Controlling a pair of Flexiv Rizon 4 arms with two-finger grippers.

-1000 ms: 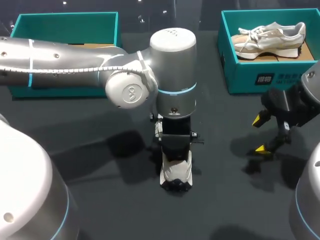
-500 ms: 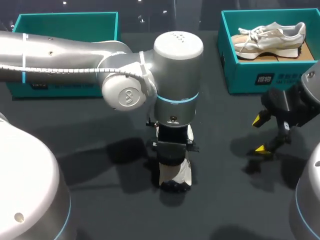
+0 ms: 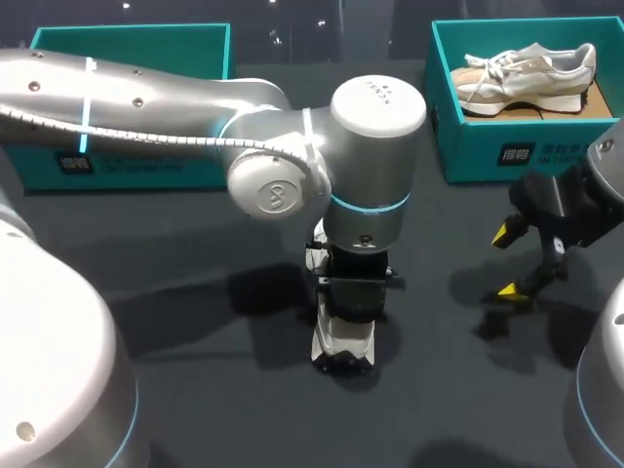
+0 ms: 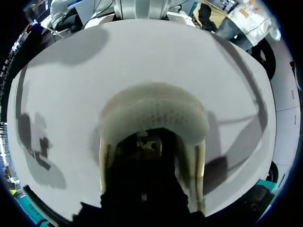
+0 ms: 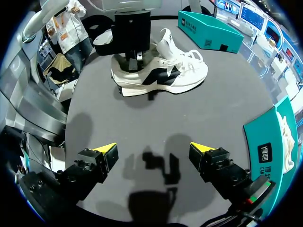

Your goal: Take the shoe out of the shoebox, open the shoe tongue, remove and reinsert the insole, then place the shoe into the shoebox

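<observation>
Shoe [image 3: 343, 341] (white mesh with black patches) stands on its sole on the dark table [image 3: 224, 409], nearest of all, well apart from both boxes. The left gripper [image 3: 349, 307] comes straight down onto its opening behind the laces. In the left wrist view the dark gripper body fills that opening, and whether it grips anything cannot be told. Off to the right the right gripper [image 5: 154, 150] hangs over bare table, its fingers [image 5: 106, 150] spread wide and holding nothing. Farther back on the right, a teal shoebox [image 3: 487, 146] with a small black label on its front wall holds a second, pale shoe [image 3: 526, 73] lying on its side. Another teal shoebox [image 3: 132, 44] sits at the far left, partly behind the left arm.
</observation>
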